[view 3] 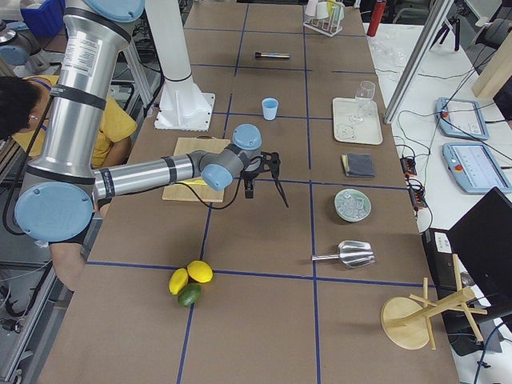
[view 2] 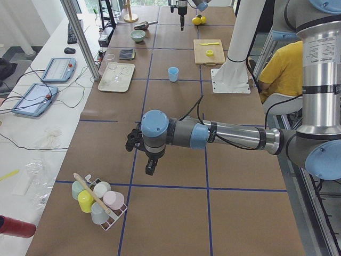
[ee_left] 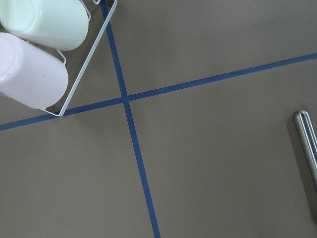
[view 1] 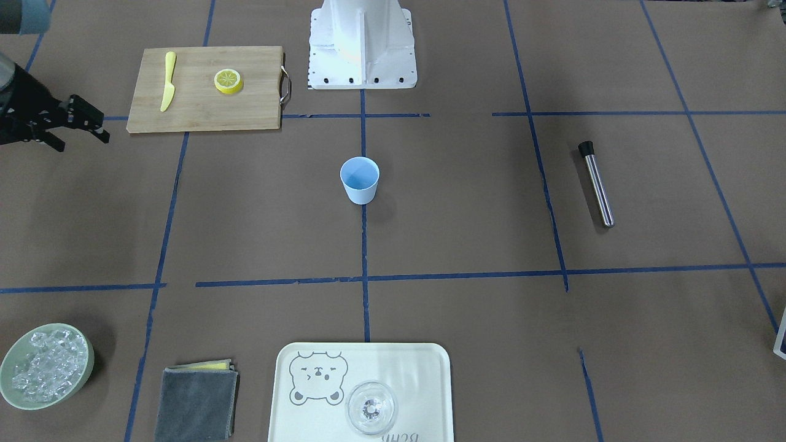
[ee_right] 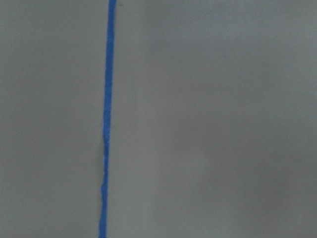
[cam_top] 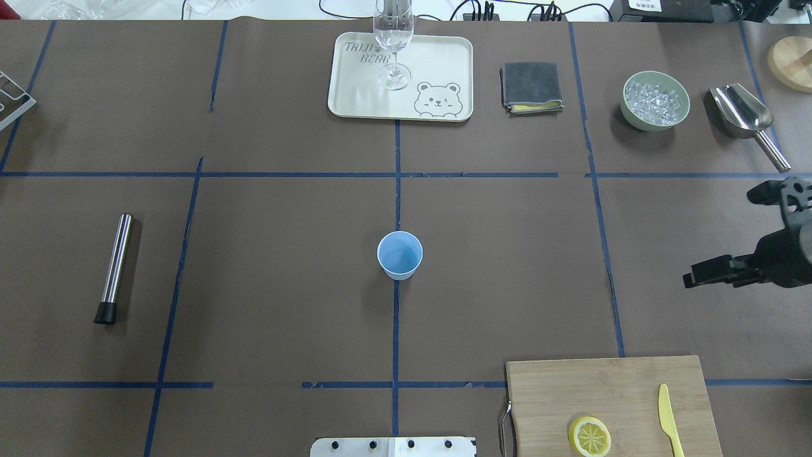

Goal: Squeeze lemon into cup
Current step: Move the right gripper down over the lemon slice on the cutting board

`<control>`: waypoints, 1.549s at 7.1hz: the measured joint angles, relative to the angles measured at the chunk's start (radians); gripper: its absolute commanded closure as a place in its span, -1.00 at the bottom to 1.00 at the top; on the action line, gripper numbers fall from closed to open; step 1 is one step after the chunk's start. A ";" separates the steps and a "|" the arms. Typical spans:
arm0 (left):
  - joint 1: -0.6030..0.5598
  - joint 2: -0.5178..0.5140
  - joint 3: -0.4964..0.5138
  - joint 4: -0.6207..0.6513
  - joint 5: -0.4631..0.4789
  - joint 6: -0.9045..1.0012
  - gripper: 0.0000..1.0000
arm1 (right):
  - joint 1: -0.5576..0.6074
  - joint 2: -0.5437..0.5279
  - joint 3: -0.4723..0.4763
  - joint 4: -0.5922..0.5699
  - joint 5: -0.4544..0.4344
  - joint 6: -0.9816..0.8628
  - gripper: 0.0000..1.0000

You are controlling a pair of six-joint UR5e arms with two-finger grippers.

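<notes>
Lying flat with its spoked face up, the lemon (cam_top: 590, 436) sits on the cutting board (cam_top: 602, 387) at the near right corner of the bench (cam_top: 285, 285), just left of the yellow knife (cam_top: 669, 422) and not touching it. The right hand (view 1: 85, 144) hovers over bare bench beyond the board's far edge, its fingers spread apart and holding nothing. From that hand the lemon lies nearer the robot and a little to the left. Being a round slice it has no long axis, so the approach angle matters less than coming down over its rim. The cup (cam_top: 399, 255) stands upright and open-mouthed in the middle of the bench, well apart from the lemon, to the slice's left and farther out. The left hand (view 2: 151, 162) hangs over the bench's left end, well away from both, and its fingers are wide apart. The right arm is clearly the nearer one for the pickup.
</notes>
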 measured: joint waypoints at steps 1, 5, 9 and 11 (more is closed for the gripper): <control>0.000 0.000 0.000 0.000 0.000 0.000 -1.00 | -0.156 -0.004 0.052 0.023 -0.114 0.171 -1.00; 0.001 0.000 0.002 0.000 0.000 0.000 -1.00 | -0.665 -0.009 0.260 -0.137 -0.527 0.545 -1.00; 0.000 0.003 0.005 -0.001 0.000 0.001 -1.00 | -0.823 -0.001 0.285 -0.245 -0.657 0.656 -1.00; 0.001 0.011 0.005 -0.001 -0.001 0.001 -1.00 | -0.836 0.024 0.260 -0.266 -0.668 0.660 -1.00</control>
